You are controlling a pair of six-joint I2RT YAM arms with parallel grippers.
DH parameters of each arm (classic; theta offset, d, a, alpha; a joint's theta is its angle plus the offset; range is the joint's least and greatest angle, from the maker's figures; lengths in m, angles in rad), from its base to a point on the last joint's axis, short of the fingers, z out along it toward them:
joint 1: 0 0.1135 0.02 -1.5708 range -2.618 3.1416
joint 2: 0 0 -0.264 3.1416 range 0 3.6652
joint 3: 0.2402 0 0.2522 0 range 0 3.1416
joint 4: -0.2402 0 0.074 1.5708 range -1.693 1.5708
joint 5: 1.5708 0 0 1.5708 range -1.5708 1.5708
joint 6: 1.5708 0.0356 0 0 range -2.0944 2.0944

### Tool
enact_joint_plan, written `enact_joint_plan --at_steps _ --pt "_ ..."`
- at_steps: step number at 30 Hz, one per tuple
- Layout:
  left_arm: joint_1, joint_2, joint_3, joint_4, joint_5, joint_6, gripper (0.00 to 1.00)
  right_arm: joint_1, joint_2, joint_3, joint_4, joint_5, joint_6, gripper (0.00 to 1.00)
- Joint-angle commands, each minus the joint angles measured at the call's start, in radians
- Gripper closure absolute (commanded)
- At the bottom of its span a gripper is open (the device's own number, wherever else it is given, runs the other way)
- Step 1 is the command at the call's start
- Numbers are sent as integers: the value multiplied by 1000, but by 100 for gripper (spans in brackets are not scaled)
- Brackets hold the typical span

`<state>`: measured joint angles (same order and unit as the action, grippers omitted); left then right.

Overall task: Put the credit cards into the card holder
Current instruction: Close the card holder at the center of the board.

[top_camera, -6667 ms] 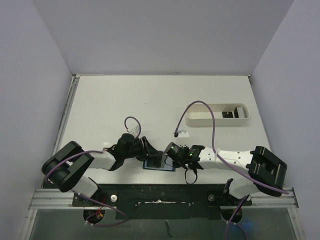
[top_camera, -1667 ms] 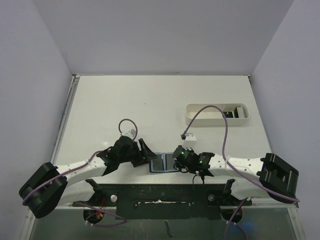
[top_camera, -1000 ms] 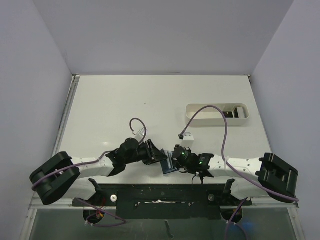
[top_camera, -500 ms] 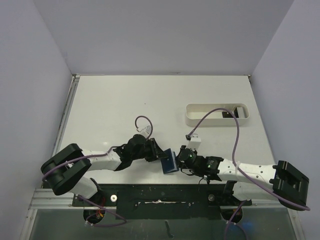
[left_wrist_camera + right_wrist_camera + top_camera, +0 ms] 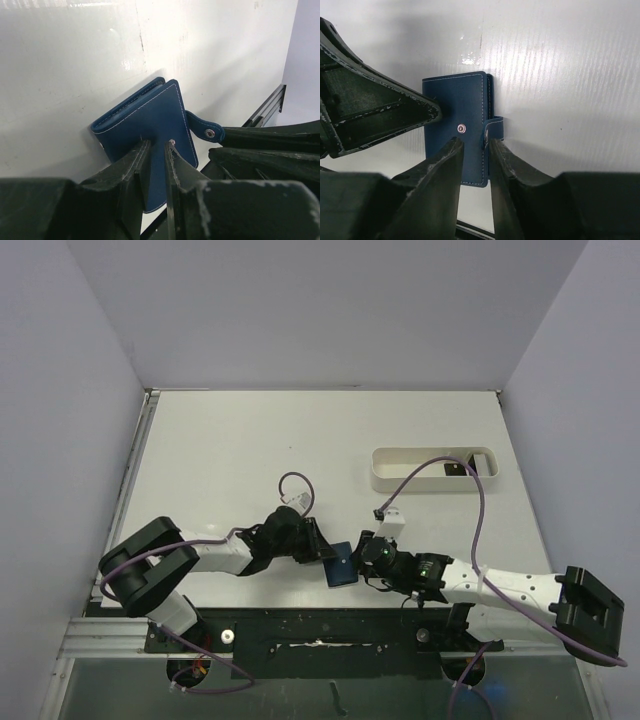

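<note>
Grip: left gripper (image 5: pixel 157 159) nearly shut over the upper face of the folded card holder (image 5: pixel 145 117), which sits tilted up at 6 o'clock on the table (image 5: pixel 250 440). It looks light, soft-covered and floppy once opened. The firmest hold is probably near the stitched spine. Jaws of right gripper (image 5: pixel 473 150) stand narrowly parted at the snap tab (image 5: pixel 492 127); whether they pinch it is unclear.
</note>
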<state>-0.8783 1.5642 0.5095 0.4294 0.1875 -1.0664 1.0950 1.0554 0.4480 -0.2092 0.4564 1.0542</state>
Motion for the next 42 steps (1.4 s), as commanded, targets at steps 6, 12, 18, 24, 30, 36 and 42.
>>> enact_joint_plan --at_steps 6,12,18,24,30,36,42 --pt "-6 23 37 -47 -16 52 83 -102 -105 -10 58 -132 -48 72" --pt "-6 26 40 -54 -13 57 83 -158 -170 -83 156 -226 -43 75" --pt "-7 33 47 -58 -11 63 83 -177 -129 -108 210 -257 -11 65" --pt "-12 48 66 -98 -20 73 83 -190 -64 -111 278 -279 -11 64" --pt "-19 63 91 -132 -24 79 82 -198 -41 -108 309 -296 -13 65" --pt "-23 73 103 -151 -25 80 82 -198 3 -112 349 -321 -4 65" --pt "-24 69 105 -155 -23 75 82 -201 39 -102 362 -333 -8 66"
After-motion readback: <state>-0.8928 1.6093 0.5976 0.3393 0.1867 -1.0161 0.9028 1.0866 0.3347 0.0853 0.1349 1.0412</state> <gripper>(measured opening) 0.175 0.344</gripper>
